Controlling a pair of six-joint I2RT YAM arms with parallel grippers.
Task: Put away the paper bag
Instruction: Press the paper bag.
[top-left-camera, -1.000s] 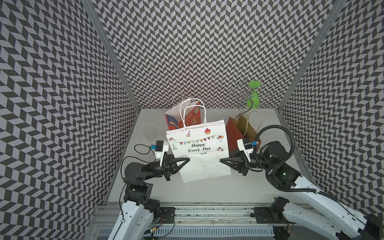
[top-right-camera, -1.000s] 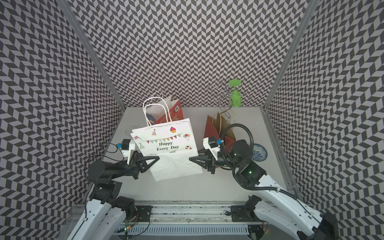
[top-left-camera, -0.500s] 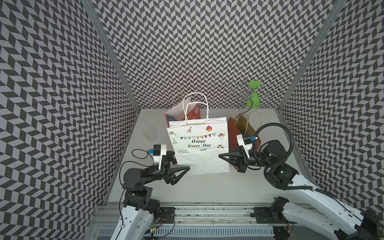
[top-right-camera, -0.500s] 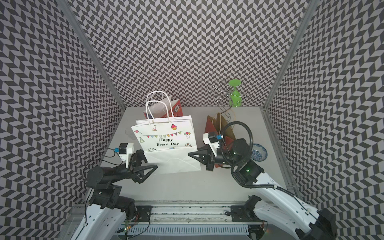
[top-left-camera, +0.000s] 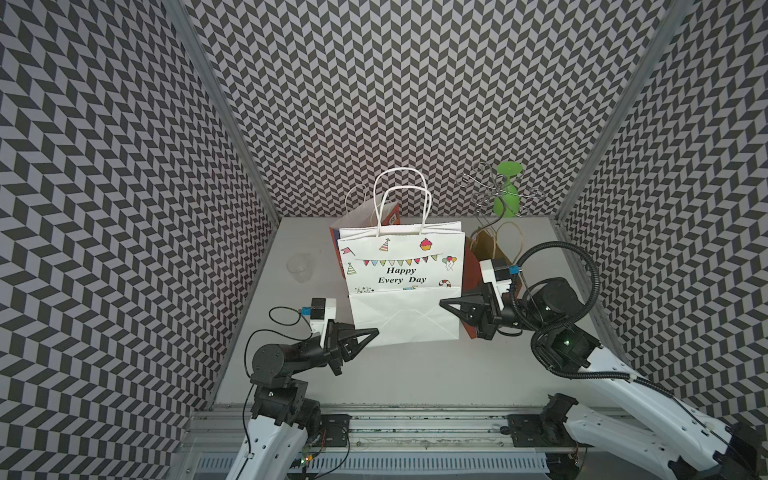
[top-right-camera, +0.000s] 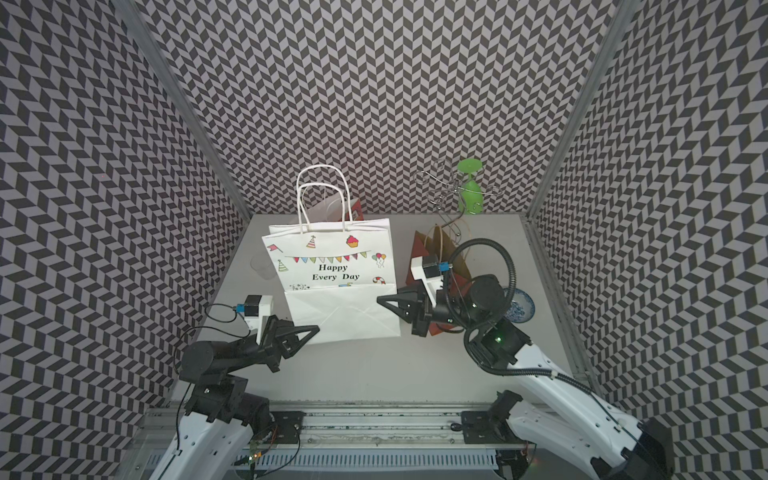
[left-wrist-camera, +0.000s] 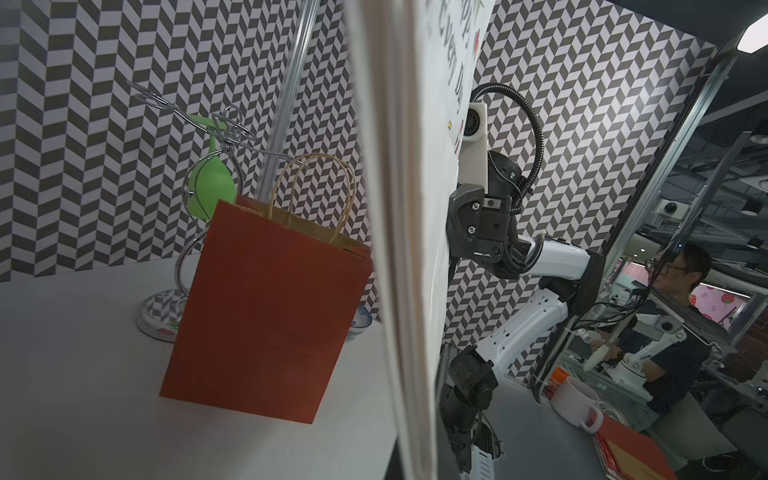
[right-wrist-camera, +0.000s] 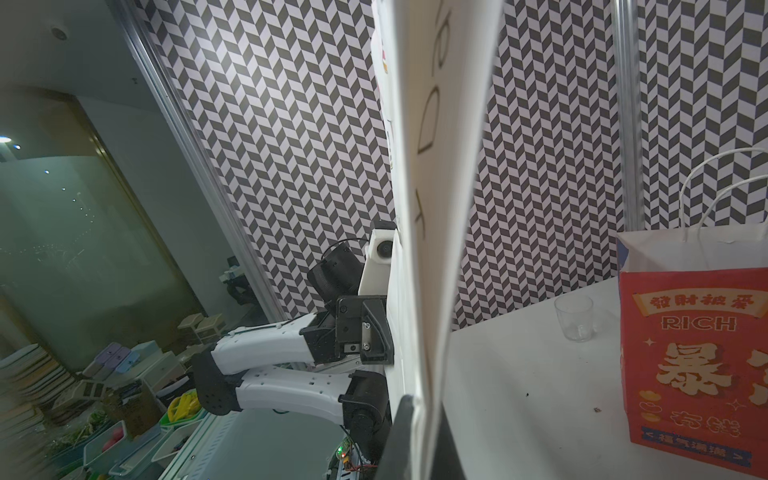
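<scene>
Here's the white paper bag (top-left-camera: 401, 270), pressed flat and upright over the middle of the table (top-left-camera: 415, 374), handles up and base flap folded against its front. It's pinched from both sides. The left gripper (top-left-camera: 374, 331) is clamped tight on the lower left edge near the corner. The right gripper (top-left-camera: 442, 302) is closed on the right edge a little higher, and the right wrist view shows its dark fingers (right-wrist-camera: 397, 440) hugging the paper. A red printed bag (right-wrist-camera: 690, 365) stands just behind, a plain red bag (left-wrist-camera: 266, 316) stands beside the right arm, and a clear cup (top-left-camera: 300, 266) sits off left.
</scene>
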